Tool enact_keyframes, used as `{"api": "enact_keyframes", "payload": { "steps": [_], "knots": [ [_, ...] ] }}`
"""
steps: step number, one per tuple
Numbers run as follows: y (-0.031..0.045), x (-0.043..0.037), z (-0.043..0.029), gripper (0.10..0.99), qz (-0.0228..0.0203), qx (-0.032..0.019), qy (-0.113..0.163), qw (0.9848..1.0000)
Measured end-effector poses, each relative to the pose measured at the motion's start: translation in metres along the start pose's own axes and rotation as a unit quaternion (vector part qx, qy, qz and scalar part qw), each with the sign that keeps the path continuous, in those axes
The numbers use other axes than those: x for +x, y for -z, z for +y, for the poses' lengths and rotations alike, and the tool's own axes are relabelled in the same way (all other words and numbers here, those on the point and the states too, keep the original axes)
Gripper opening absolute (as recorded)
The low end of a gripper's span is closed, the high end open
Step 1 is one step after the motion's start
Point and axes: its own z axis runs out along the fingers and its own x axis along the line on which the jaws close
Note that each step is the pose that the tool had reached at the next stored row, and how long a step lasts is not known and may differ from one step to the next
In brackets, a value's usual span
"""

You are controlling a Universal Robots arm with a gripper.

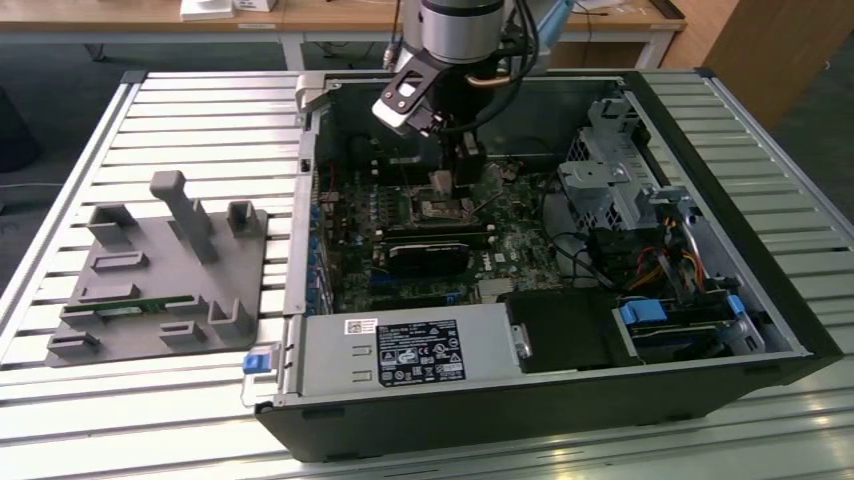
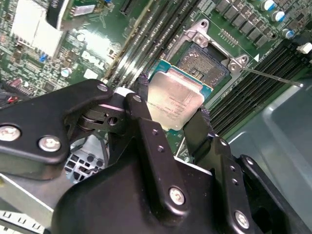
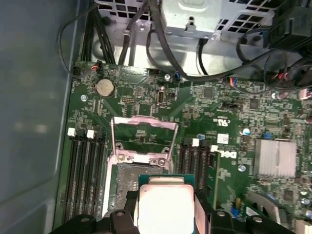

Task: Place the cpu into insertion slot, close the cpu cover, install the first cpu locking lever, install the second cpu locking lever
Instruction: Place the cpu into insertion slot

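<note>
long black memory slots flank the small square dark insertion slot with its silver rim on both sides, and a silver finned heatsink sits further off on the green board. the thin silver cpu cover frame stands swung open beyond the socket, with a thin wire locking lever jutting free beside it. the grey case wall runs close past one bank of slots. the space over the socket is open. the black two-finger gripper is clamped on opposite edges of the flat square silver-topped cpu, holding it just above the socket's near edge, not seated.
</note>
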Motion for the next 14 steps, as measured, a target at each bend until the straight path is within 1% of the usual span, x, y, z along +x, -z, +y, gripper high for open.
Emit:
{"api": "enact_keyframes", "payload": {
  "steps": [6,11,14],
  "knots": [
    [-0.0093,0.0076,-0.0003,0.537,-0.0005,0.0004,-0.009,1.0],
    [-0.0172,0.0106,-0.0008,0.537,-0.0007,0.0005,-0.011,0.9999],
    [-0.0208,0.0117,-0.0009,0.537,-0.0007,0.0006,-0.012,0.9999]
  ]
}}
